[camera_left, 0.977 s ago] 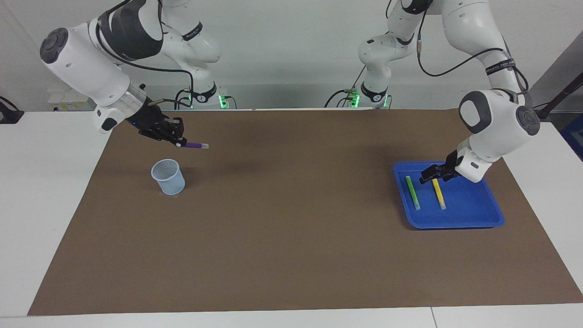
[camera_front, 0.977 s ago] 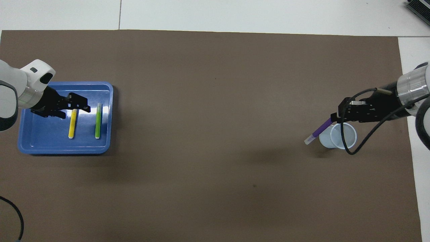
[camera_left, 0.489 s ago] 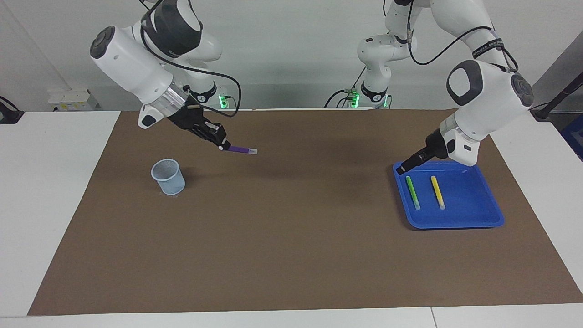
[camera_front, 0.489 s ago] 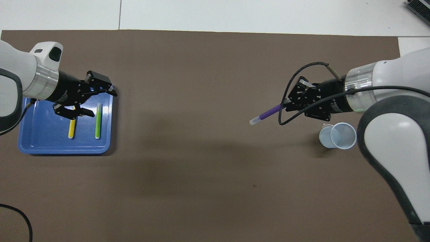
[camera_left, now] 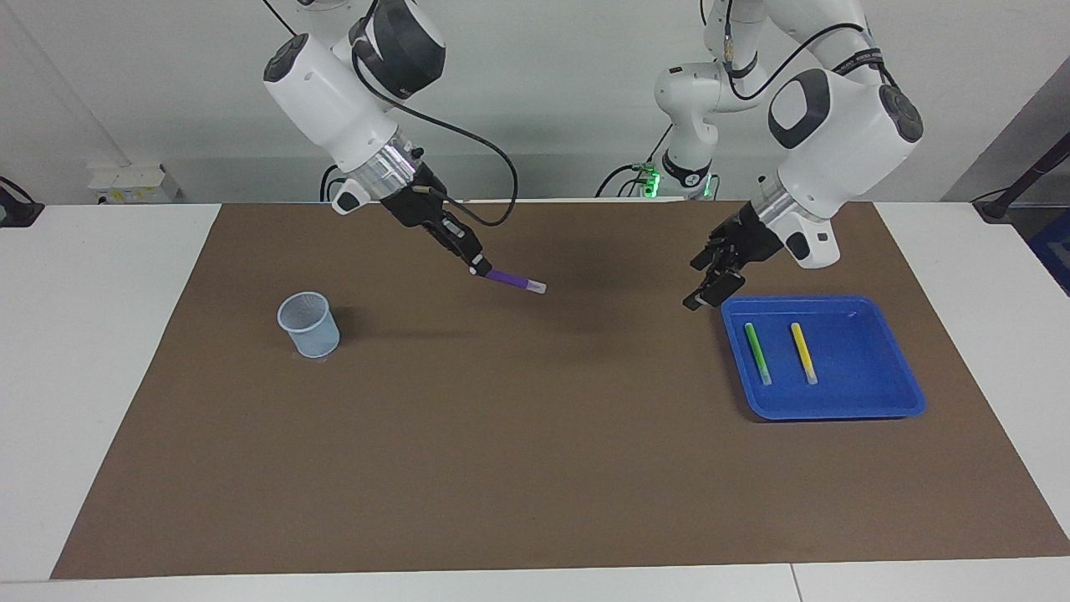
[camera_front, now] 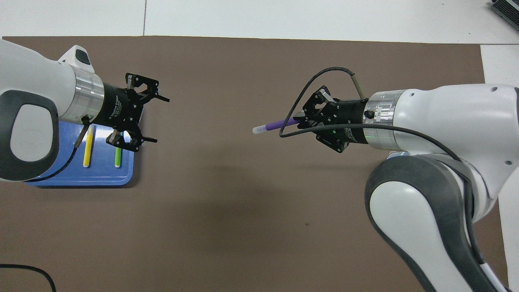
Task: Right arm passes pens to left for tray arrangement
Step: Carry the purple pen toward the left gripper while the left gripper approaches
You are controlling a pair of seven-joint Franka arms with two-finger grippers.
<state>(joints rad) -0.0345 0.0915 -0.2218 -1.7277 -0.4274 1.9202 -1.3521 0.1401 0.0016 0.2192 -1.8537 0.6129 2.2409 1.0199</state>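
My right gripper (camera_left: 480, 269) is clenched on the purple pen (camera_left: 512, 281), which sticks out level from my fingertips with its pale end pointing toward the left arm, up in the air over the bare brown mat (camera_left: 535, 468) about mid-table. My left gripper (camera_front: 156, 119) hangs with its fingers spread wide and nothing between them, over the mat just beside the blue tray (camera_left: 869, 408), turned toward the pen but well apart from it. In the tray the green pen (camera_left: 757, 353) and the yellow pen (camera_left: 804, 352) lie side by side, apart, roughly parallel. The pale-blue mesh cup (camera_left: 308, 324) stands upright on the mat toward the right arm's end.
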